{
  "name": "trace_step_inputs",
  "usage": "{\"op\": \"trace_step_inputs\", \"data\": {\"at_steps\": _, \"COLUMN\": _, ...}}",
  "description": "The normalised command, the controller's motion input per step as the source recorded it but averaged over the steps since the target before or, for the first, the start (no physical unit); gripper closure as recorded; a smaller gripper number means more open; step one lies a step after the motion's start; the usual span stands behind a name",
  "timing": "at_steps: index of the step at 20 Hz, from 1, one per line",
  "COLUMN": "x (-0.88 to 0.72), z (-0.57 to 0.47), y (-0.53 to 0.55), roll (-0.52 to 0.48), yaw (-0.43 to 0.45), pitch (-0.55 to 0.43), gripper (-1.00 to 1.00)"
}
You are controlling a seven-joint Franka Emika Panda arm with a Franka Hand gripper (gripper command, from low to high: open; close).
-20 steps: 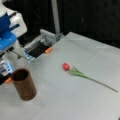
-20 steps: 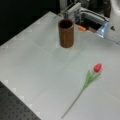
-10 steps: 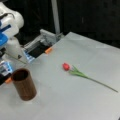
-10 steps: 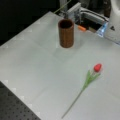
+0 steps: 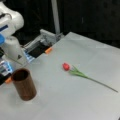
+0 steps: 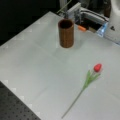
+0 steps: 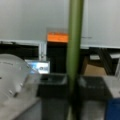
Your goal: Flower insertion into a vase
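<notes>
White robot arm (image 5: pixel 11 37): at a front view's left edge, above and behind the vase. The tool cannot be made out in either front view.

Brown wood-grain cylindrical vase (image 5: pixel 24 85): upright on the pale grey desk (image 5: pixel 75 105) at a front view's lower left, dark hollow empty, just below the arm's body. In a front view the vase (image 6: pixel 66 32) stands near the top centre, with the arm (image 6: pixel 115 20) at the top right.

Red tulip with green leaves and a long thin stem (image 5: pixel 80 73): flat on the desk, well apart from the vase, bloom toward the vase, stem running to a front view's lower right. In a front view the tulip (image 6: pixel 88 80) lies at the lower right, bloom uppermost. Nothing touches it.

Small orange tab (image 5: pixel 48 50): at the desk's far edge beside a grey metal frame (image 5: pixel 46 37).

Tool (image 7: pixel 72 80): in the wrist view, two dark fingers (image 7: pixel 52 95) rise from the bottom edge, closed on an olive-green flower stem (image 7: pixel 75 37); the orange tab (image 7: pixel 58 37) is left of the stem. Neither vase nor tulip shows in this view
</notes>
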Motion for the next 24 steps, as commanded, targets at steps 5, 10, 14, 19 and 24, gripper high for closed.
{"op": "trace_step_inputs", "data": {"at_steps": 5, "x": 0.08, "z": 0.04, "y": -0.08, "roll": -0.107, "yaw": 0.052, "pitch": 0.378, "gripper": 1.0}}
{"op": "trace_step_inputs", "data": {"at_steps": 10, "x": 0.13, "z": 0.09, "y": -0.1, "roll": -0.118, "yaw": 0.008, "pitch": 0.394, "gripper": 1.0}}
{"op": "trace_step_inputs", "data": {"at_steps": 14, "x": 0.18, "z": 0.14, "y": -0.12, "roll": -0.118, "yaw": -0.049, "pitch": 0.53, "gripper": 1.0}}
{"op": "trace_step_inputs", "data": {"at_steps": 19, "x": 0.3, "z": 0.25, "y": -0.13, "roll": -0.096, "yaw": -0.087, "pitch": 0.639, "gripper": 1.0}}
{"op": "trace_step_inputs", "data": {"at_steps": 24, "x": 0.37, "z": 0.2, "y": -0.17, "roll": -0.049, "yaw": -0.072, "pitch": 0.625, "gripper": 1.0}}
